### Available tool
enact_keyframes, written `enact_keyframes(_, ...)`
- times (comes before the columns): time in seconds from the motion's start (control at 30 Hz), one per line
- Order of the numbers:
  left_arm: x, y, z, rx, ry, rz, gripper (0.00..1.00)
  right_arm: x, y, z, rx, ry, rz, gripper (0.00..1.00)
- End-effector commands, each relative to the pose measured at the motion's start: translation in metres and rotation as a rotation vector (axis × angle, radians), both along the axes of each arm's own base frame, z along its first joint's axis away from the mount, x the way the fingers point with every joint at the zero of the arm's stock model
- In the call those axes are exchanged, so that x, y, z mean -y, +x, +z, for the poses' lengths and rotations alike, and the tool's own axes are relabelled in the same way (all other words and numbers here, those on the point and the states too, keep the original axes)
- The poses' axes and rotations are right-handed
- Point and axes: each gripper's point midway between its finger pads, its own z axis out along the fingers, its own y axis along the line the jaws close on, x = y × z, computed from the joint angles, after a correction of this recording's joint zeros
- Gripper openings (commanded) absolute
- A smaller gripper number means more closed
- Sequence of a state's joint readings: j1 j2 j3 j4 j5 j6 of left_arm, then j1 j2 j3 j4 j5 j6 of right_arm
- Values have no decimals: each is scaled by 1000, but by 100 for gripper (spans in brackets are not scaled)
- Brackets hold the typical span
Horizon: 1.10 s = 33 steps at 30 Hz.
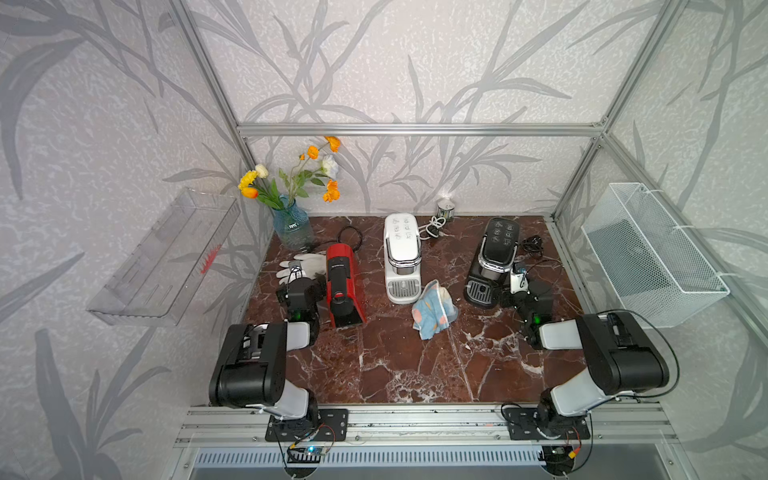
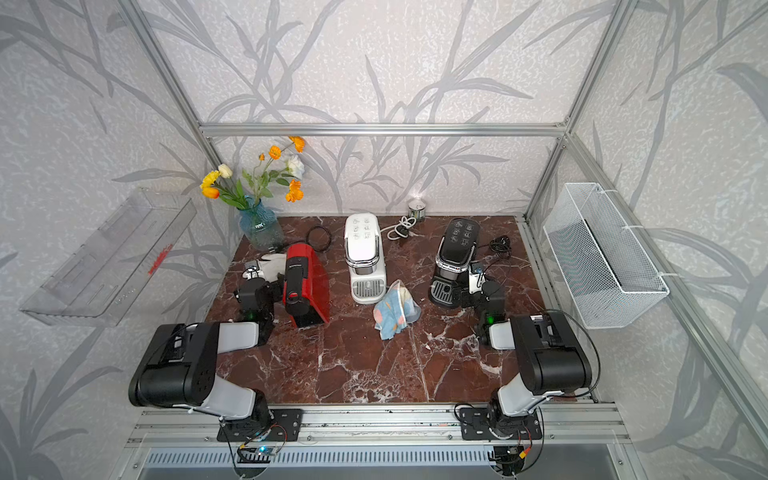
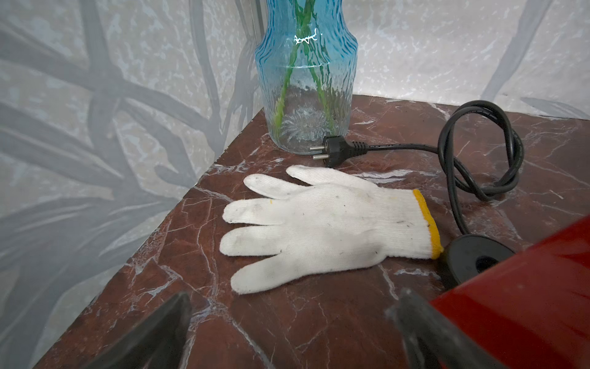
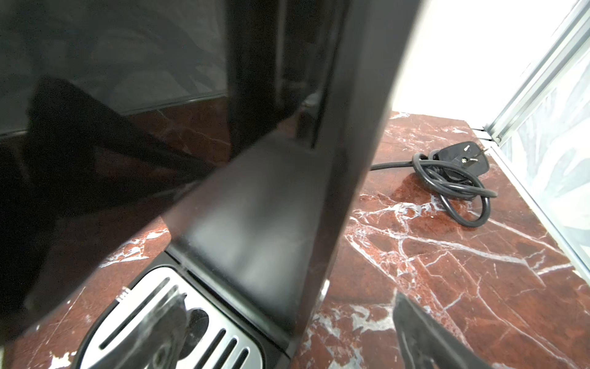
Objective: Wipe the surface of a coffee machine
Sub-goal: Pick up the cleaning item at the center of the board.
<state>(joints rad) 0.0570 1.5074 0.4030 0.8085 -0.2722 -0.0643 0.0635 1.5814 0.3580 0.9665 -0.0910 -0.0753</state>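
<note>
— Three coffee machines are lined up across the far half of the marble tabletop (image 1: 415,365): a red coffee machine (image 1: 343,286) on the left, a white coffee machine (image 1: 402,257) in the middle and a black coffee machine (image 1: 492,262) on the right. Where is the wiping cloth found?

— The patterned cloth (image 1: 434,309) is left crumpled on the marble, just in front of the gap between the white and black machines. It is gripped by nothing.

— How is the right gripper (image 4: 289,297) set?

— It is spread wide at the black machine's base. A front corner of the housing is seen between the fingers, and one finger is placed over the drip grille (image 4: 230,346). Whether anything is touched cannot be told.

— And the left gripper (image 3: 295,294)?

— It is likewise spread wide and empty, held low beside the red machine. A white work glove (image 3: 322,230) is laid flat just ahead of its fingers. Beyond the glove a blue glass vase (image 3: 305,80) and a looped black power cord (image 3: 479,153) are seen, with the plug lying just beside the vase.
</note>
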Motion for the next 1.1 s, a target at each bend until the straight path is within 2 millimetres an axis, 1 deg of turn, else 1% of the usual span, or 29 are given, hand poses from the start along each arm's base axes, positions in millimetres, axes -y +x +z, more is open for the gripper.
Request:
enact_keyframes(0.0,25,5,-5,4,-38,-95,100,-2,5,7,22,7,12,99)
enact_keyframes(0.63,27,7,-5,-1,-38,-106,100,-2,5,7,20,4,11,99)
enact_keyframes(0.73,27,6,-5,-2,-41,-109,100,-6,4,8,26,5,31,99)
enact_keyframes(0.8,26,7,-2,7,-34,-102,100,-4,4,8,26,2,18,99)
enact_keyframes(0.87,24,9,9,17,-25,-96,100,3,0,18,64,8,-23,99)
enact_keyframes(0.9,21,8,12,0,-25,-80,100,9,-3,24,77,8,-58,99)
enact_keyframes(0.97,10,1,19,-66,-50,5,100,22,-8,38,91,13,-136,99)
enact_keyframes(1.0,6,-3,22,-88,-58,38,100,24,-9,45,92,14,-149,99)
enact_keyframes(1.07,0,-12,36,-99,-71,91,100,24,-11,62,100,20,-147,99)
